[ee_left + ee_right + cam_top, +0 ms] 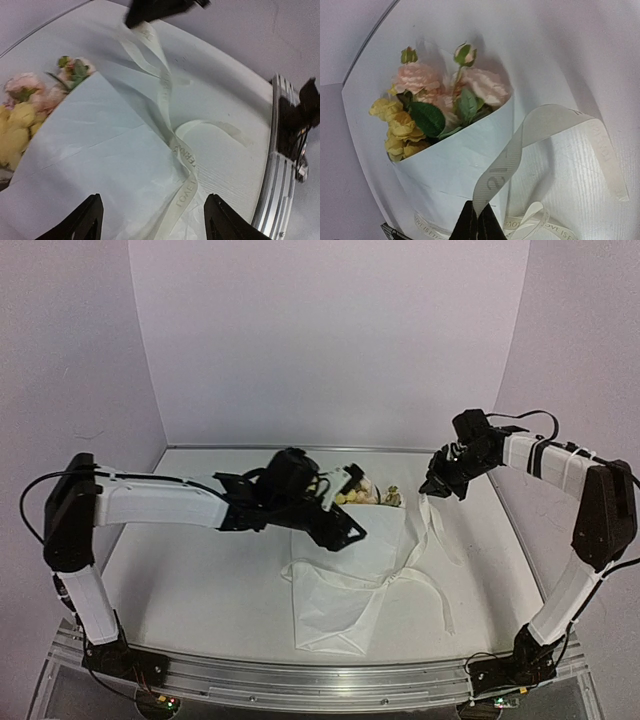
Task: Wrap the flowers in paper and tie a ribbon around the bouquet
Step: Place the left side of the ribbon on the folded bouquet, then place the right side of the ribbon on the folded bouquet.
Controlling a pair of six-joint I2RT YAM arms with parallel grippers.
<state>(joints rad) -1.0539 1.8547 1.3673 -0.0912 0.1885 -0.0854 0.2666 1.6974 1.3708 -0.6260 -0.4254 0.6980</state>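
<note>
left claw (156,220) spread above bouquet (455,165) | right claw (479,222) pinching ribbon (512,147) | bouquet central on table (180,580)

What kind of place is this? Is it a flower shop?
Probably not a shop; it looks like a robot test booth. Plain white walls box in a white table, a left arm and right arm are bolted to a metal rail, and there is just one bouquet and ribbon.
</note>
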